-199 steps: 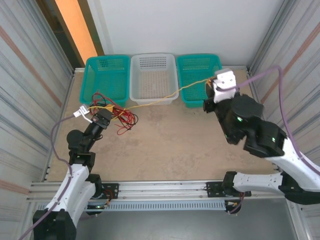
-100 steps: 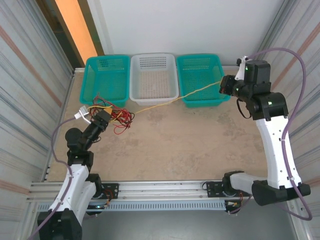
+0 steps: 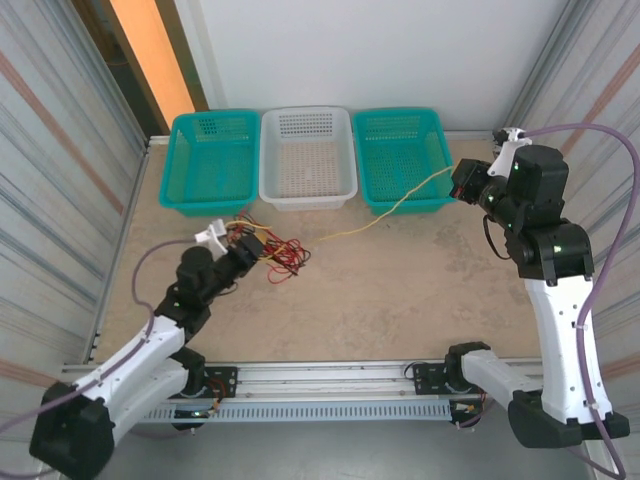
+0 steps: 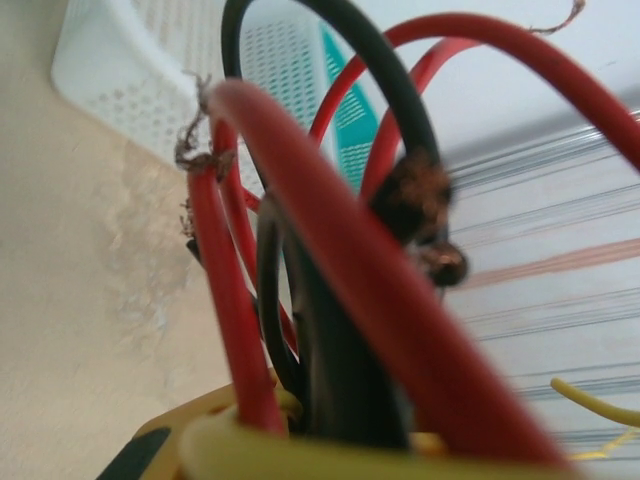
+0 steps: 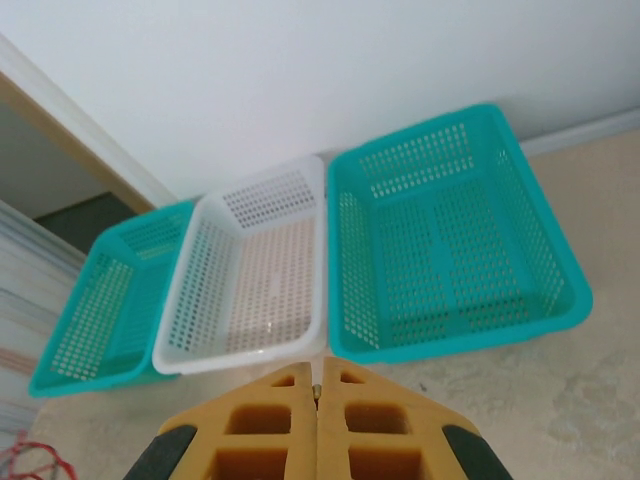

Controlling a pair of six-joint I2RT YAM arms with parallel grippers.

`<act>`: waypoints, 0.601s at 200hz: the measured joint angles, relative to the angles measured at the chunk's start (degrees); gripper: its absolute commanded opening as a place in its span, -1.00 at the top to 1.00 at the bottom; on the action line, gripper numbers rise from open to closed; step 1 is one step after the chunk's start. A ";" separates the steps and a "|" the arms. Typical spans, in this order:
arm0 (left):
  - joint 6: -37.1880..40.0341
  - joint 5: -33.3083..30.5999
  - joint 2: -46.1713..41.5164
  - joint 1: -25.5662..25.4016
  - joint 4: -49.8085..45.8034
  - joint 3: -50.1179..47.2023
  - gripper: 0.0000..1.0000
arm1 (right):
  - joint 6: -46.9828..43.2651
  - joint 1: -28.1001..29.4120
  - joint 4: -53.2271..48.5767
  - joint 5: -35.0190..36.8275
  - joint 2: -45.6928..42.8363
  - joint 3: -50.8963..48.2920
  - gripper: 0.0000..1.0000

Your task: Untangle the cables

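The tan table bears a white basket, two teal baskets and cables.

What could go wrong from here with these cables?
1. The yellow cable, pinched in the right gripper, crosses the rim of the right teal basket; more pull may snag or drag it.
2. Other cables are still in the bundle in the left gripper; pulling could tighten the tangle.
3. Frayed copper ends could catch on other wires.
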 measured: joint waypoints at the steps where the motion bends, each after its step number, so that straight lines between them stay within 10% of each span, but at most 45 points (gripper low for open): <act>1: -0.07 -0.59 0.48 -0.59 0.11 0.00 1.00 | 0.02 0.13 0.04 0.15 0.00 0.02 1.00; 25: -1.79 -8.15 9.90 -7.37 3.43 0.20 0.99 | 0.39 2.60 0.26 1.92 0.37 0.22 1.00; 63: -3.21 -10.58 24.94 -8.76 4.15 6.19 -0.95 | 0.39 5.73 0.50 4.57 0.66 0.81 1.00; 120: -4.28 -14.23 20.55 -8.50 -9.77 9.73 -0.97 | 0.42 5.86 2.99 4.26 0.11 5.20 1.00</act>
